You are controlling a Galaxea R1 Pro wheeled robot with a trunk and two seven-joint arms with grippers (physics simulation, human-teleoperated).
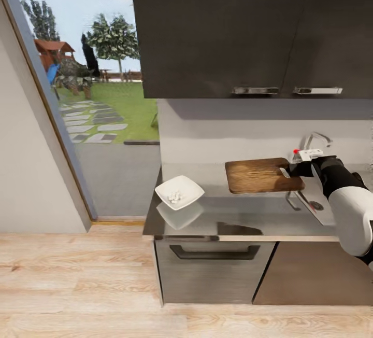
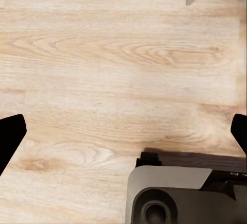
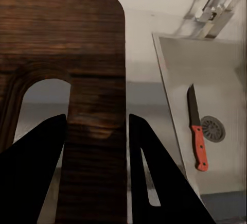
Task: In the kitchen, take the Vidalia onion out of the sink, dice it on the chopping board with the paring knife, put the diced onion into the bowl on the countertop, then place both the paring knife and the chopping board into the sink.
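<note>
While the dark-grained wooden chopping board (image 3: 62,54), rounded at its corners, hangs level above the glossy grey counter (image 1: 243,213), the right tool (image 3: 96,131) pinches the strip beside its handle slot. Beyond the tool, a red-handled paring knife (image 3: 197,131) lies in the steel sink (image 3: 216,69). The left tool (image 2: 123,131) is spread wide over pale wood floor (image 2: 103,54)
</note>
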